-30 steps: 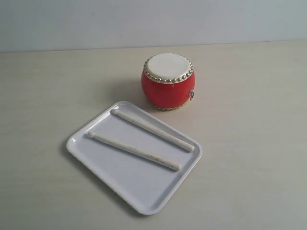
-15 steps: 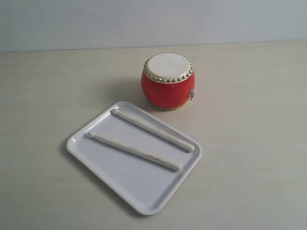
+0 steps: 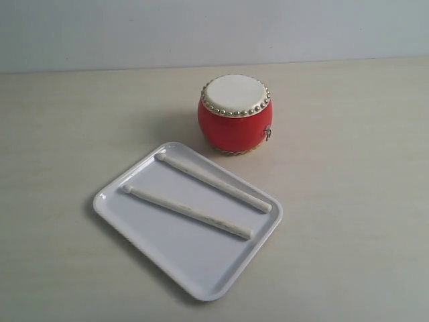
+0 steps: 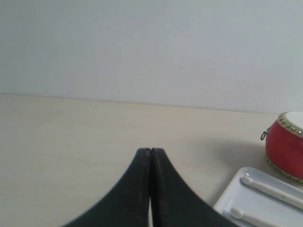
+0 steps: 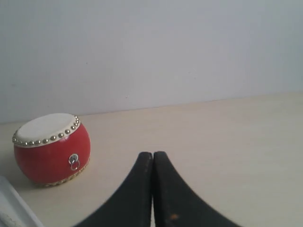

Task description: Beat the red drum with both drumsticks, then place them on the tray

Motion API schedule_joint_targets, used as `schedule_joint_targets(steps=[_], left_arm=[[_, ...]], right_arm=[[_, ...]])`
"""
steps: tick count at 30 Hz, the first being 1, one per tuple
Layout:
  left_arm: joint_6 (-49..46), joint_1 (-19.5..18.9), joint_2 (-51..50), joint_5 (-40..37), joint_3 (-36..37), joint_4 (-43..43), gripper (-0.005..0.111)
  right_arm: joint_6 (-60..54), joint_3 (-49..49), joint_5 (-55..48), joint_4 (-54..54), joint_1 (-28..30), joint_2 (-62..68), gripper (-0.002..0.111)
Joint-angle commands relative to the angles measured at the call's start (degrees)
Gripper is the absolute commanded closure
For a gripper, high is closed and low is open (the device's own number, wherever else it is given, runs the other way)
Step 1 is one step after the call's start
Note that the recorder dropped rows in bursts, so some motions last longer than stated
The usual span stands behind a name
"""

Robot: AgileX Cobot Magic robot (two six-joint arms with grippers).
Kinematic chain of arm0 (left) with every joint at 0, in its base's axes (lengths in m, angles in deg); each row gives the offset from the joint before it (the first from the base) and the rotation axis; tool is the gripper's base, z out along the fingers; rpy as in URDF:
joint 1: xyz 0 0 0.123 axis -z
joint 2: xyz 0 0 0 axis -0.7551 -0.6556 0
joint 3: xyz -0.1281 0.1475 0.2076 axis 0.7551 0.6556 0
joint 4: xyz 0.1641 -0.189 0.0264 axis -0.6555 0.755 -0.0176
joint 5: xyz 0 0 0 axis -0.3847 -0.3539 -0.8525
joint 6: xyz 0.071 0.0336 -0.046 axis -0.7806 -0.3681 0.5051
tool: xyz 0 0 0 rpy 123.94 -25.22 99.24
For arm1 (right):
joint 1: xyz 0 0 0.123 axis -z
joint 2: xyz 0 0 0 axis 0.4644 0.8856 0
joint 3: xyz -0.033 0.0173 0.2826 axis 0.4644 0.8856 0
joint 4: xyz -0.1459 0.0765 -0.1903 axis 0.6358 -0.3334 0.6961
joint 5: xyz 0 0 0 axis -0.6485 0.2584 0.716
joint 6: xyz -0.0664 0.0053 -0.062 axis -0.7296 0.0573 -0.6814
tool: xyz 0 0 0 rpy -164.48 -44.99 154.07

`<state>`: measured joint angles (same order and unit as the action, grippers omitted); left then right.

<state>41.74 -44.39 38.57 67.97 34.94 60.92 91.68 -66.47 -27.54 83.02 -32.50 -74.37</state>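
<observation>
Tabletop [image 3: 348, 201] scene with a pale wall [image 3: 201, 27] behind it. Drum [image 3: 234, 117] stands upright on the tabletop, its cream skin facing up and ringed with gold studs, and a small metal ring [image 3: 267, 132] hangs on its right side in the exterior view. Tray [image 3: 174, 241] lies flat and turned at an angle, nearer the camera than the drum, close to it but not touching. Both drumsticks rest inside the tray, roughly parallel and apart from each other: the far stick [image 3: 214, 182] runs along the rim nearest the drum, and the near stick [image 3: 188, 211] lies across the middle. Their rounded tips point to the left of the exterior view. Left fingers [image 4: 139, 175], seen in the left wrist view, are pressed together with nothing between them and hang over bare tabletop; the drum [image 4: 286, 151] and one corner of the tray [image 4: 272, 208] with the two stick tips lie off to one side, well apart from the fingers. Right fingers [image 5: 163, 179], seen in the right wrist view, are likewise pressed together and hold nothing; the drum [image 5: 52, 151] stands on the tabletop apart from them, and a sliver of the tray [image 5: 9, 208] shows at the frame's edge
</observation>
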Motion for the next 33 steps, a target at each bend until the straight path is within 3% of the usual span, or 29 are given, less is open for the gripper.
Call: schedule_joint_targets(steps=[1,33], left_arm=[[0.3,0.0,0.4,0.5,0.0,-0.1,0.107],[0.3,0.0,0.4,0.5,0.0,-0.1,0.107]], right_arm=[[-0.4,0.3,-1.5,0.7,-0.1,-0.3,0.108],[0.0,0.3,-1.4,0.0,-0.1,-0.3,0.108]])
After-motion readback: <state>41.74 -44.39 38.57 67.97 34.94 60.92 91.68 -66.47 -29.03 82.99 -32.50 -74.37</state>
